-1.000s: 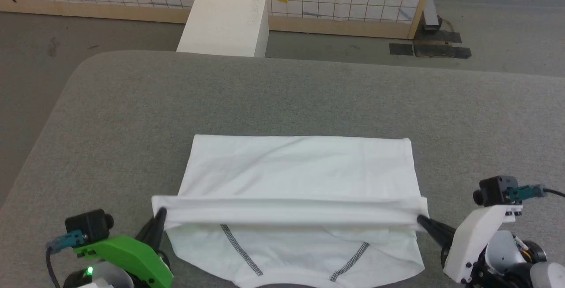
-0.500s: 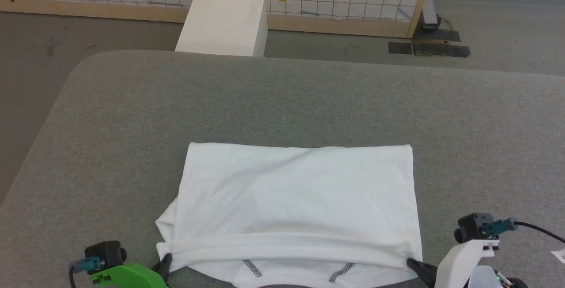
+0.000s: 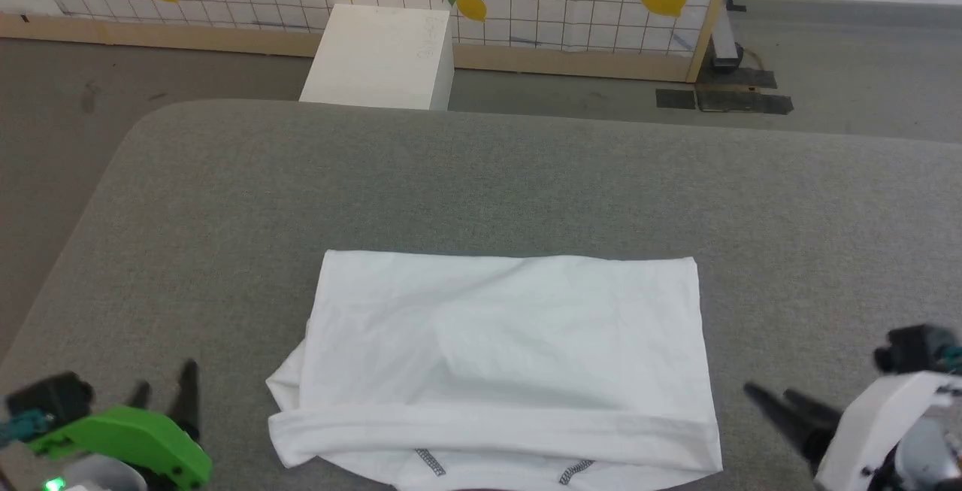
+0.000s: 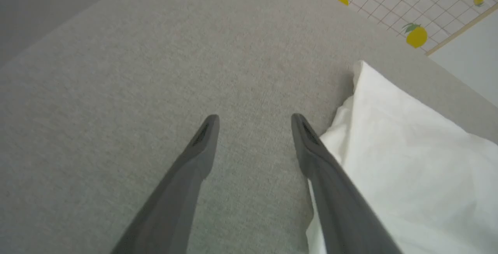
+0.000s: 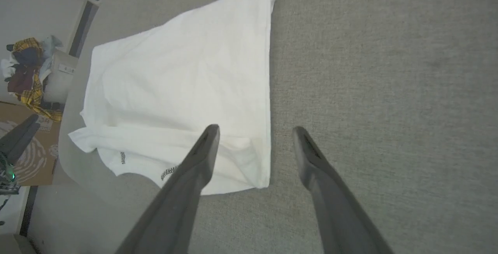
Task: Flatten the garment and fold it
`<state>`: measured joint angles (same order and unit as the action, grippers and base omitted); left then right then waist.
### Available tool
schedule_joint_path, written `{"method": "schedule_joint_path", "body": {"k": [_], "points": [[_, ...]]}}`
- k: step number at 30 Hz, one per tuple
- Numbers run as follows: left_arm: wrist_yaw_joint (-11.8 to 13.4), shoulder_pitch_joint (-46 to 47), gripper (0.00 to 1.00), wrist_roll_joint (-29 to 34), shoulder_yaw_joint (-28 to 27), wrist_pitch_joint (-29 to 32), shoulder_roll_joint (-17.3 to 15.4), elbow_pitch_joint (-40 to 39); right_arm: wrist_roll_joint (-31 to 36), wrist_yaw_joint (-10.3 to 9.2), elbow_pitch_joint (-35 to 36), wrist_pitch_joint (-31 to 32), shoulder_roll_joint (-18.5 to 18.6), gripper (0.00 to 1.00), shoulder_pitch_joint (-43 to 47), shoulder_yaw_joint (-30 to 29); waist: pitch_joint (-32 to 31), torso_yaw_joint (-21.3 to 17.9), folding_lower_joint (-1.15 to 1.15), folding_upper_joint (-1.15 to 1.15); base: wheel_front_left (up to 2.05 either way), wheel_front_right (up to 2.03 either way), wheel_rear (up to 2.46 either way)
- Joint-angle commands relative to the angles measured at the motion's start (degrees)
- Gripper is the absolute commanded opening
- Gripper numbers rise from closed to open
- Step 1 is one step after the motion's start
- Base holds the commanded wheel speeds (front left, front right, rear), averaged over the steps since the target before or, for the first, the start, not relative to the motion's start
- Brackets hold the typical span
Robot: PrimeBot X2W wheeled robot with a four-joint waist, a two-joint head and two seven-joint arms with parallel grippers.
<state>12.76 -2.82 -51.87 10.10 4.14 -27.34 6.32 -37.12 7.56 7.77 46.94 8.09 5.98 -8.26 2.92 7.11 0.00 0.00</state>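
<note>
Head view: the garment point(image 3: 503, 348) lay centred near the front edge of the grey table point(image 3: 481, 175), doubled into a rectangle. Long axis ran left-right, with the neck end at the near side and zigzag seams peeking from under the top layer. Left gripper point(image 3: 164, 386) and right gripper point(image 3: 768, 393) sat just outside the near corners, jaws wide and empty, likely kept clear so the laid fold wouldn't drag.

Left wrist view: left gripper point(image 4: 255, 118) was spread over bare table, with the bunched left corner just beside one finger — contact unclear.

Right wrist view: right gripper point(image 5: 256, 128) was spread and held nothing, one finger crossing in front of the folded band.
</note>
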Motion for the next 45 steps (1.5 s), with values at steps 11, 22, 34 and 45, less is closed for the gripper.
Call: {"method": "schedule_joint_path", "body": {"k": [11,22,34,45], "points": [[-0.66,6.48,1.00,15.95,-1.05,-18.71,0.38,-9.79,6.66,-0.08,-4.62,6.12,4.17,1.00,-14.38,3.85,5.67,0.72,0.00,0.00,0.00,0.00,0.00],[-5.73,8.88,1.00,27.46,-3.61,-19.12,8.22,-11.13,7.80,-0.08,-15.92,7.49,4.51,1.00,-20.49,13.39,10.19,2.09,0.00,0.00,0.00,0.00,0.00],[-9.58,8.29,1.00,29.20,-5.69,-19.13,12.25,-7.94,4.22,-0.08,-21.74,4.86,2.51,1.00,-23.29,21.10,10.63,2.40,0.00,0.00,0.00,0.00,0.00],[-11.54,7.87,1.00,30.24,-7.66,-19.13,14.34,-7.02,6.50,-0.08,-25.51,1.07,6.25,0.00,-23.86,11.45,9.86,1.97,0.00,0.00,0.00,0.00,0.00]]}}
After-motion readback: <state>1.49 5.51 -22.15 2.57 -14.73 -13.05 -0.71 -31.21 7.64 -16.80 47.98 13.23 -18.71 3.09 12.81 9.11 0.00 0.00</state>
